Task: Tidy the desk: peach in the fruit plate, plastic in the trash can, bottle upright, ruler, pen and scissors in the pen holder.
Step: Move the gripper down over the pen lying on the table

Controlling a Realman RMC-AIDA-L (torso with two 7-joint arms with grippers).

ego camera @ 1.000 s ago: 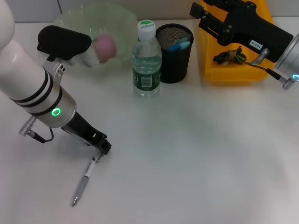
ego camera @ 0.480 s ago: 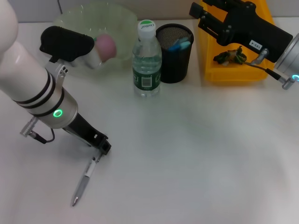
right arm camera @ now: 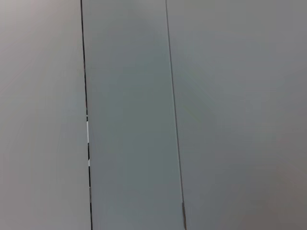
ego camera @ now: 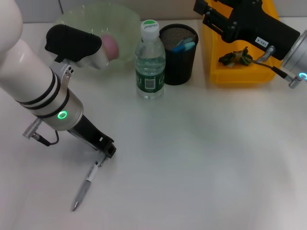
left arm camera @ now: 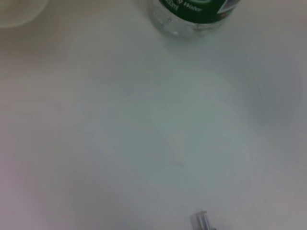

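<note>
Looking down from the head camera, I see the white counter [ego camera: 201,158] filling the scene. My left arm crosses the left side, and the left gripper [ego camera: 106,149] sits low near the counter, just beyond the far end of the pen [ego camera: 84,187]; I cannot tell whether its jaws are apart or together. My right arm reaches in at the far right, the right gripper [ego camera: 211,12] hanging over the yellow trash can [ego camera: 240,74]; its jaws' state I cannot tell either. Crumpled dark-green plastic [ego camera: 236,57] lies inside that can. At the far left the fruit plate [ego camera: 122,21] holds the peach [ego camera: 111,46], partly hidden by my left arm. The bottle [ego camera: 150,60] stands upright between plate and pen holder [ego camera: 178,60], where the scissors [ego camera: 184,46] show blue. The pen lies flat at near left.
</note>
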